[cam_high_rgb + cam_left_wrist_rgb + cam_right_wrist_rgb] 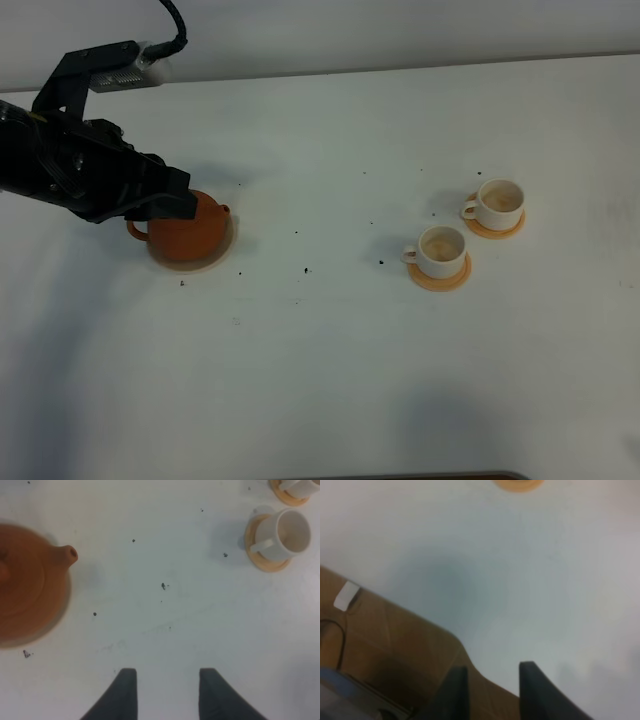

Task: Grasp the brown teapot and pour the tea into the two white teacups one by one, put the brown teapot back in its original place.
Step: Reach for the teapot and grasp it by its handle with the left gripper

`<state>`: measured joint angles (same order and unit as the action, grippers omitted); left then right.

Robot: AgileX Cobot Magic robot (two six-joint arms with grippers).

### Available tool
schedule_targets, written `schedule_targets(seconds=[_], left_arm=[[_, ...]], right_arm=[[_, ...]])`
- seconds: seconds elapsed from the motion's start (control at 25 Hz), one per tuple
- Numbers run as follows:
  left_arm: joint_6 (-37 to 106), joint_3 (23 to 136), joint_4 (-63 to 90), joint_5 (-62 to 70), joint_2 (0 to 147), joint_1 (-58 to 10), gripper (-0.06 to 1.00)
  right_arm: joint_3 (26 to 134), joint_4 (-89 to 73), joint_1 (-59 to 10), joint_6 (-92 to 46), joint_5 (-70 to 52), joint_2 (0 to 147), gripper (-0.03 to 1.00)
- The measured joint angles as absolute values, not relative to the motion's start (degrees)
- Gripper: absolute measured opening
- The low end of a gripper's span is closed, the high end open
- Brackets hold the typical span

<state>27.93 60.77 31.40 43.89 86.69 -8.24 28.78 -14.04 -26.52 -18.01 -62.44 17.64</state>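
Pointing spout-first at the white teacups (pixel 441 250) — brown teapot (pixel 195 235); left tool (pixel 167 676) spread, empty.

The left arm (pixel 95 175) hides the brown teapot (pixel 195 238)'s lid.

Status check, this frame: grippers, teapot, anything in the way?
Left gripper open, empty, next to teapot. Right gripper open, empty. Teapot upright on saucer. Only specks between it and cups.
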Motion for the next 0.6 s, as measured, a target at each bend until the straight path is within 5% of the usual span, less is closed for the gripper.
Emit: schedule_targets(seconds=[0.32, 0.6], left_arm=[[27.87, 60.77, 31.47, 43.89, 86.69, -8.24, 0.3], [27.92, 60.77, 31.47, 43.89, 86.69, -8.24, 0.3]], right_arm=[[28.78, -14.56, -24.18, -18.07, -62.44, 16.21, 0.24], [28.78, -18.28, -9.02, -18.07, -62.36, 13.54, 0.24]])
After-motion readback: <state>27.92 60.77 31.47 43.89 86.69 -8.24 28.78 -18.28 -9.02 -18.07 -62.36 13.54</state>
